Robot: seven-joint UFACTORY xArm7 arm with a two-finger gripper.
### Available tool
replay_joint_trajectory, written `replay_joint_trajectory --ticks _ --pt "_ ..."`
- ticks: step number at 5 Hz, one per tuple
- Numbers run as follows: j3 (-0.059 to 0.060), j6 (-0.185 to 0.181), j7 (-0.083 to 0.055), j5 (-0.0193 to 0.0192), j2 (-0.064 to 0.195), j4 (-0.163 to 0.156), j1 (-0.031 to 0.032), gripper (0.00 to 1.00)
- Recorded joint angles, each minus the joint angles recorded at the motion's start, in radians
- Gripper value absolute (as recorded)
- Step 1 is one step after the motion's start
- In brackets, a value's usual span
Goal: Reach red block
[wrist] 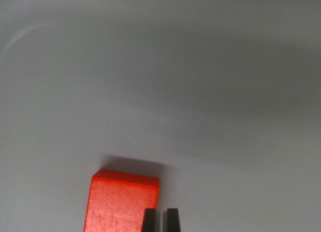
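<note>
A red block point(119, 204) lies on a plain grey surface at the bottom of the wrist view, slightly left of centre, cut off by the lower edge. Two dark fingertips of my gripper point(160, 221) poke up from the bottom edge, close together with only a thin slit between them. The left fingertip point(149, 221) overlaps the block's right side; the right fingertip point(173, 221) stands just past the block's right edge. Nothing is held between them.
The grey surface point(200, 91) fills the rest of the view, with soft shadows across its upper right and a faint curved light mark at the upper left.
</note>
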Motion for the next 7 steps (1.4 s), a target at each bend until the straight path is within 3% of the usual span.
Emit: replay_joint_trajectory --ticks 1,2,3,4,7 --pt "0.000 0.000 0.000 0.0000 0.000 0.000 0.0000 0.00" --pt "0.005 -0.030 0.001 0.0000 0.019 -0.014 0.0064 0.00" --pt "0.005 -0.030 0.001 0.0000 0.019 -0.014 0.0064 0.00" --pt "0.009 -0.055 0.002 0.0000 0.035 -0.026 0.0117 0.00" --pt "0.012 -0.072 0.002 0.0000 0.046 -0.034 0.0155 0.00"
